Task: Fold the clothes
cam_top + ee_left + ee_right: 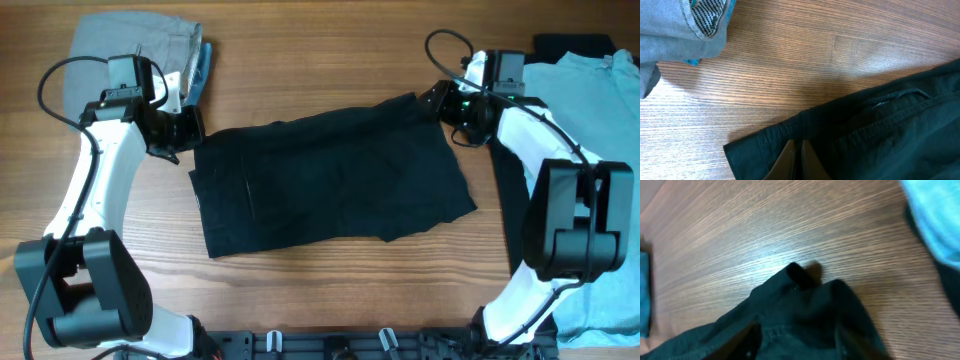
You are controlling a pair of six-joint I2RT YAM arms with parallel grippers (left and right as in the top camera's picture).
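the black garment (335, 175) lies spread flat in the middle of the desk (330, 60). the left jaws sit closed at its far-left corner, tips on the hem; whether they have caught any cloth i can't tell from the wrist view. the right jaws stand open astride its far-right corner, where the fabric is bunched up. it looks soft, light and limp, likely to sag and drag, so the stitched corners seem the best hold. grey clothes (135, 40) lie beyond its left corner, pale blue clothes (590, 100) off to its right.
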